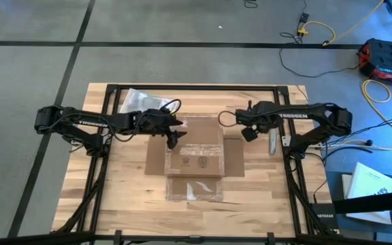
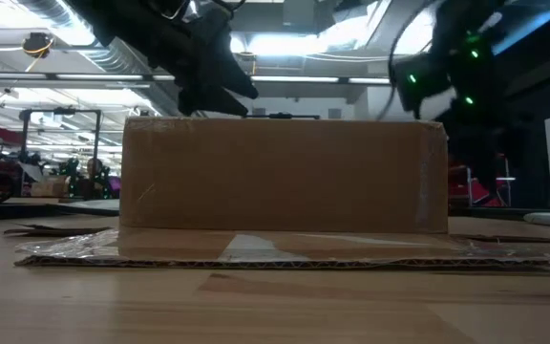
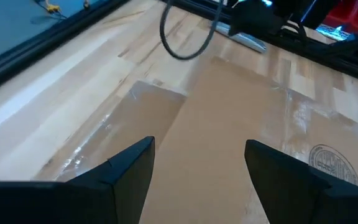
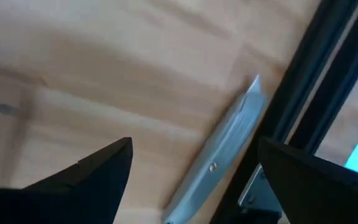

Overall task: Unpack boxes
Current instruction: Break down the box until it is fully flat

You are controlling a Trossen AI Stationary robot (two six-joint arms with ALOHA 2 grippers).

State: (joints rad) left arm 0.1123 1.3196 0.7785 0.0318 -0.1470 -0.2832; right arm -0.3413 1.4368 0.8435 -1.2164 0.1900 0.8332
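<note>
Nearest, seeing the box point(image 1: 194, 160) mid-surface point(image 1: 114, 197), taped front flap splayed flat; can't tell what, if anything, sits inside. Just beyond, finding the left hand point(image 1: 173, 143) open and empty over the box's far-left edge, and the right hand point(image 1: 248, 134) open and empty beside the silvery utility knife point(image 1: 272, 141): could shove the light box askew with a one-sided push, or knock the knife away. Farthest back, spotting a clear plastic bag point(image 1: 135, 101), contents unreadable.
</note>
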